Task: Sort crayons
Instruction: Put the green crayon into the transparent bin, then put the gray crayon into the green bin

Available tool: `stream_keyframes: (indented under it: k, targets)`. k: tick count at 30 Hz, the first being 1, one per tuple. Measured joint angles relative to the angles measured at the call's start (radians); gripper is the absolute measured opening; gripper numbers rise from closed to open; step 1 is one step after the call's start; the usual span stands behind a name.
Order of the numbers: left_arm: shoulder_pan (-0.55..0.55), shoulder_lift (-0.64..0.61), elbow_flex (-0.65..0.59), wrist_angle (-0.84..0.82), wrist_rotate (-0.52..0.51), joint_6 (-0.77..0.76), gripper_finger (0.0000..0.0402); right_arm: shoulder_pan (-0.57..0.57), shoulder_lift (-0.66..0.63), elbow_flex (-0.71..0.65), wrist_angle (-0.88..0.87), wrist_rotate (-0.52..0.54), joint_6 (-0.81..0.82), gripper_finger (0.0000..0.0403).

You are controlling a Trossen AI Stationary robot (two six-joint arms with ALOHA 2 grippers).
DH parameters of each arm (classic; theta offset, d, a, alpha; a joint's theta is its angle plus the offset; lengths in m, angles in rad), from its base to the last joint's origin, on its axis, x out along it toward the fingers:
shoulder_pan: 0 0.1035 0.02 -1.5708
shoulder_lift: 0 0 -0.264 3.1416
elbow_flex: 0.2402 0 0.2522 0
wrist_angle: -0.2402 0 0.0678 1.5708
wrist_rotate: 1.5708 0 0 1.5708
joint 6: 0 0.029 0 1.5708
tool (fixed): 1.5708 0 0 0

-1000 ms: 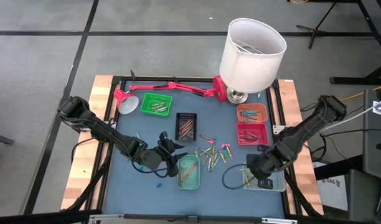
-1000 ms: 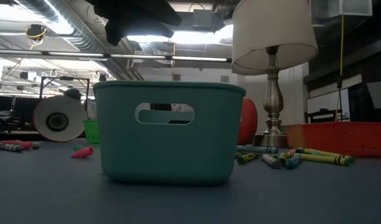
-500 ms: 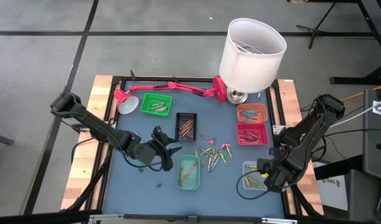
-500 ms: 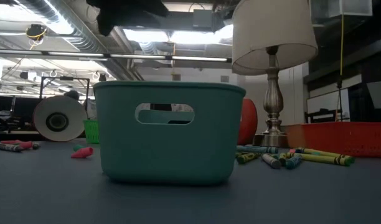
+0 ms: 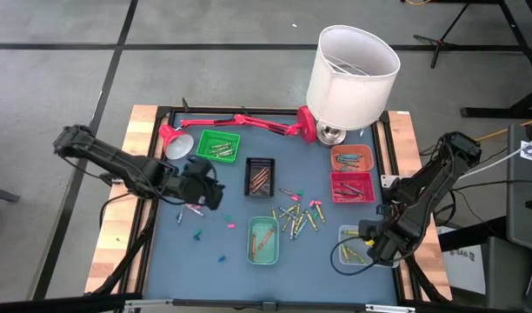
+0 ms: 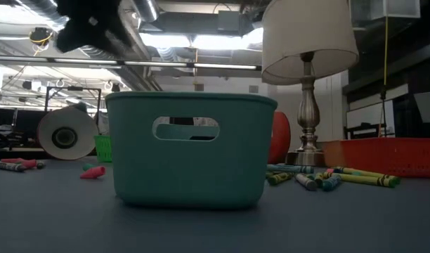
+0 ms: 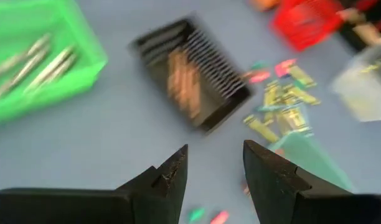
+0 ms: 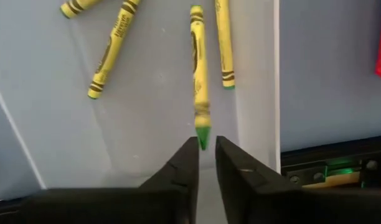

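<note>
Loose crayons (image 5: 296,217) lie on the blue mat between the trays, and a few short bits (image 5: 231,224) lie nearer the left. My left gripper (image 7: 212,162) hangs open above the mat, left of the black tray (image 5: 260,176), with nothing between its fingers. My right gripper (image 8: 206,146) points down into the clear tray (image 5: 349,243), its fingers a narrow gap apart. A yellow-green crayon (image 8: 200,74) is just leaving my opening right fingers above other yellow ones, with its green tip (image 8: 203,135) at that gap. My right gripper has the crayon's green tip (image 8: 203,135) right at the gap between its fingertips, coming from above. The crayon is not yet lying on the tray floor. Whether the fingers touch it I cannot tell.
A green tray (image 5: 218,145), an orange tray (image 5: 351,158), a red tray (image 5: 353,187) and a teal tray (image 5: 263,239) stand around the mat. A red desk lamp (image 5: 240,122) lies along the far edge, beside a table lamp with a white shade (image 5: 353,65).
My left gripper has risen from beside the teal tray and swung toward the table's left and far side, rolling as it went; pink and teal bits now show where it was. My right gripper has gone toward the right near corner and sunk over the clear tray.
</note>
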Motion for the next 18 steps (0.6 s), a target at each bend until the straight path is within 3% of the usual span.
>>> stream_keyframes:
  k: [5,9,13,18]
  targets:
    - [0.036,-0.002,0.000,-0.262,0.150,-0.240,0.0139,-0.001,0.000,-0.011,0.007,-0.004,0.000,0.0090]
    - [0.048,0.012,-0.004,-0.422,0.222,-0.367,0.0139,-0.001,0.000,-0.011,0.011,-0.004,0.000,0.0099]
    - [0.050,0.013,-0.054,-0.419,0.225,-0.458,0.0139,-0.001,0.000,-0.011,0.024,-0.004,-0.001,0.0096]
    - [0.050,0.019,-0.169,-0.372,0.305,-0.562,0.0139,-0.001,0.000,-0.011,0.051,-0.006,-0.001,0.0095]
